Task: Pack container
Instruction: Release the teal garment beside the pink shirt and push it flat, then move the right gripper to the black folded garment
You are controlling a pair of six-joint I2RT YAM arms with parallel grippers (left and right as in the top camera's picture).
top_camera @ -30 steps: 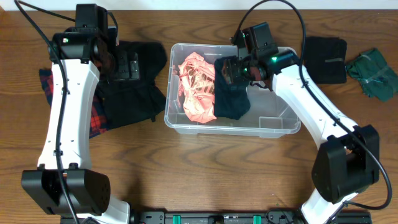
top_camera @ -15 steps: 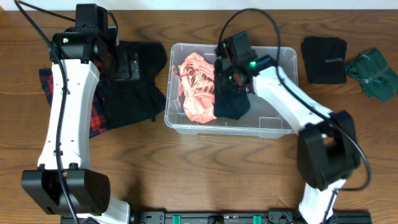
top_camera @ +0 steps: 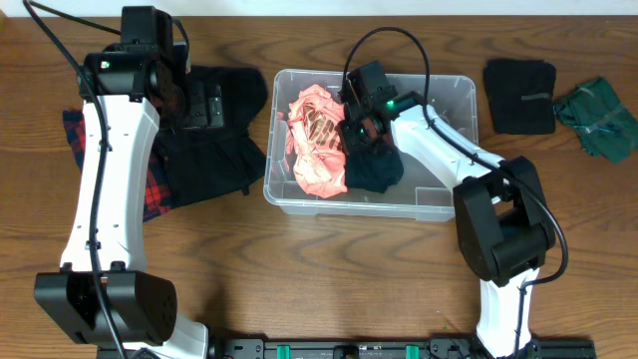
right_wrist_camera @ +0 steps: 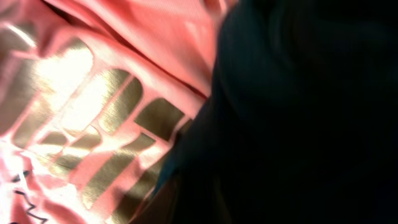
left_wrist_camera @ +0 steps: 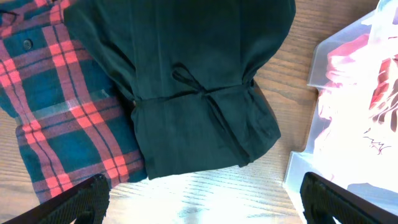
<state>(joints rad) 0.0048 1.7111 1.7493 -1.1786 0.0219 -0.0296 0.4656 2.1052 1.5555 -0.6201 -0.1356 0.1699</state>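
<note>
Right gripper is low inside the container, on the navy garment beside the pink shirt, likely pressing it down; whether its jaws are clenched I cannot tell. The container lies in the middle of the table, long axis left-right, mouth upward. Left gripper hovers spread and empty above the black garment.

You have one clear plastic rectangular container in view on one brown wooden table. Count six pieces of clothing in all: one coral-pink garment with metallic print, one dark navy garment, one black drawstring garment, one red-and-teal plaid shirt, one black folded cloth and one dark green folded cloth. There are two white robot arms.
</note>
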